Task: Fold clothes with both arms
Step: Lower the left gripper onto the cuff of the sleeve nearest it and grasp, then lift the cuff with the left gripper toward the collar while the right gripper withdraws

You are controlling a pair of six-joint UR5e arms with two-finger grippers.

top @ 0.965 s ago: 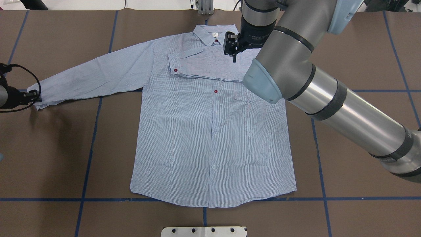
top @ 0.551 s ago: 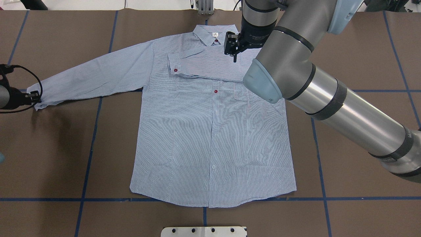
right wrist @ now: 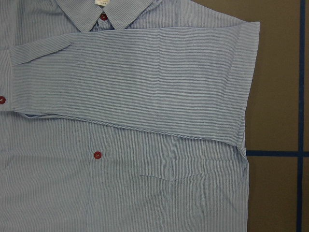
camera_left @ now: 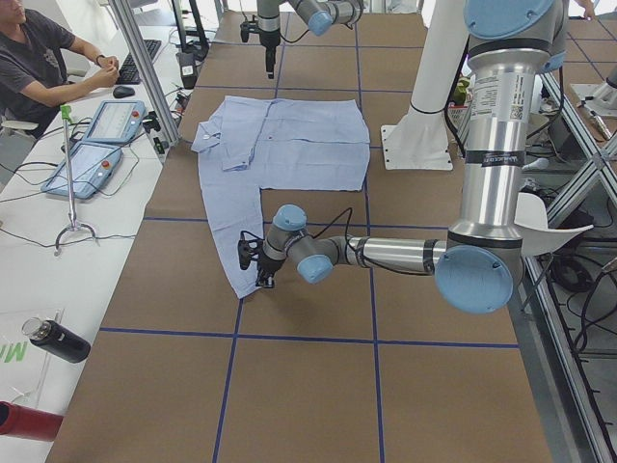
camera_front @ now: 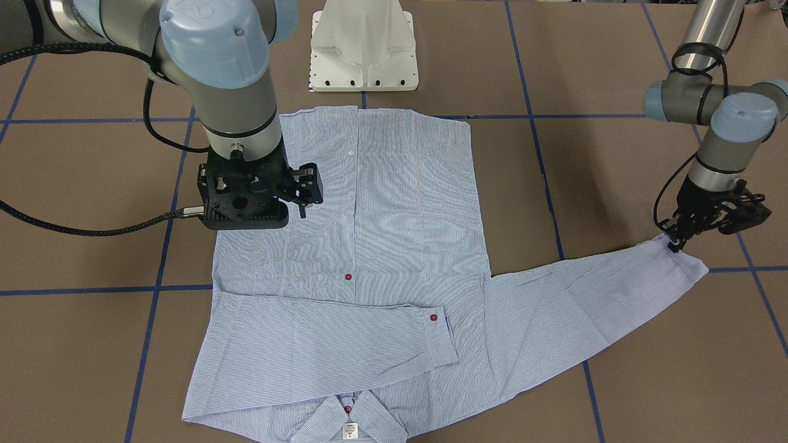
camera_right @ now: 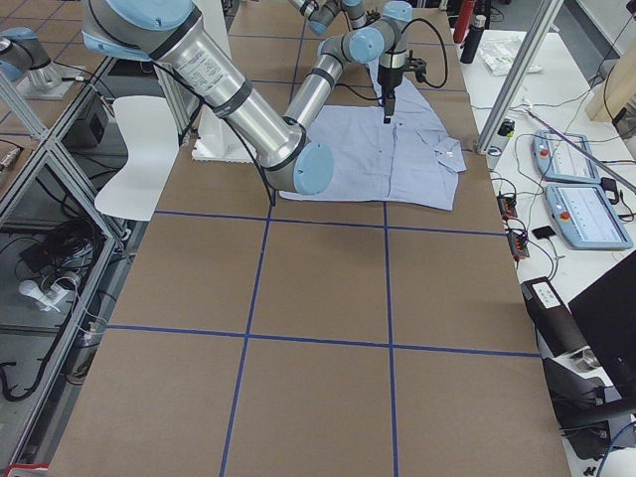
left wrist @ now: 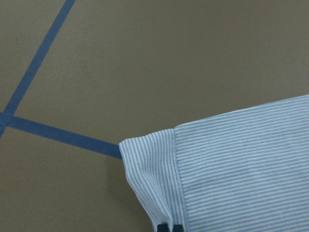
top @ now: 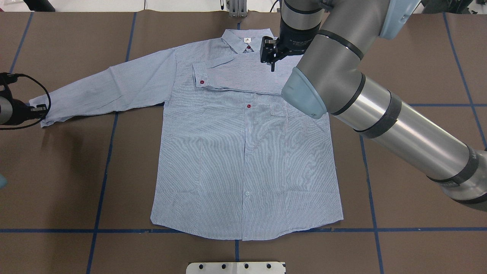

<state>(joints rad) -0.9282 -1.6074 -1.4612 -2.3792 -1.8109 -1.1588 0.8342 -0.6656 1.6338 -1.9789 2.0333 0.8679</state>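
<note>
The light blue striped shirt [top: 243,160] lies flat, front up, with its collar [top: 245,40] at the far side. One sleeve [right wrist: 145,77] is folded across the chest. The other sleeve [top: 114,87] stretches out to my left. My left gripper [top: 42,113] is shut on that sleeve's cuff [left wrist: 159,179] at table level, and its dark fingertips [left wrist: 166,227] pinch the hem. My right gripper [top: 282,65] hangs above the chest beside the collar, open and empty. Only one of its fingers [camera_front: 303,203] shows, and the right wrist view shows no fingers.
Brown table covering [top: 418,152] with blue tape lines [top: 102,171] surrounds the shirt. The white robot pedestal [camera_front: 363,43] stands at the near edge. My right arm's elbow [top: 315,87] hangs over the shirt's shoulder. A seated person [camera_left: 39,58] and control pendants [camera_left: 96,145] are beyond the table's far side.
My left gripper has closed on the cuff, and the shirt has hardly moved. The right gripper has hardly moved.
</note>
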